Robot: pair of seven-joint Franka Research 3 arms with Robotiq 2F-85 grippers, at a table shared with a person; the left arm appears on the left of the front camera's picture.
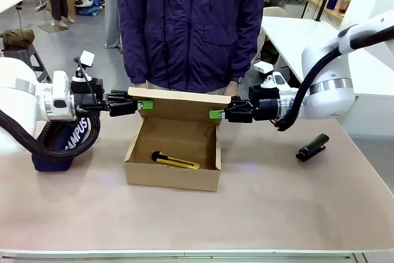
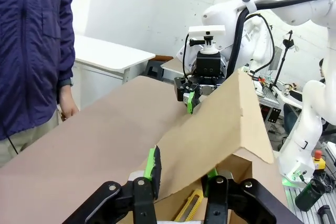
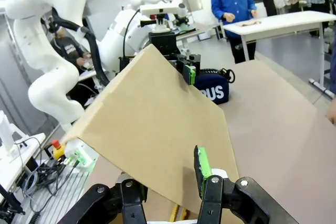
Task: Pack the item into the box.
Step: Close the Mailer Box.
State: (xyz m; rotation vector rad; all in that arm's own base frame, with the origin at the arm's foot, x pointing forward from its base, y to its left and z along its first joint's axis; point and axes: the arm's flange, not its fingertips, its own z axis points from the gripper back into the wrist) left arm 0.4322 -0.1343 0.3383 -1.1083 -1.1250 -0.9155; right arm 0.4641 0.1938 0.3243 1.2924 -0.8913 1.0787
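The box (image 1: 172, 177) stands open, its lid (image 1: 178, 95) raised along the 12 o'clock edge. The left gripper (image 1: 143, 105) is clamped on the lid's 9 o'clock end and the right gripper (image 1: 217, 114) on its 3 o'clock end. The knife (image 1: 176, 161) lies flat inside the box, toward 6 o'clock.

White letters reading "AMPUS" run along a navy pencil case (image 1: 61, 149) on the tabletop (image 1: 277, 201); the right wrist view catches "PUS".
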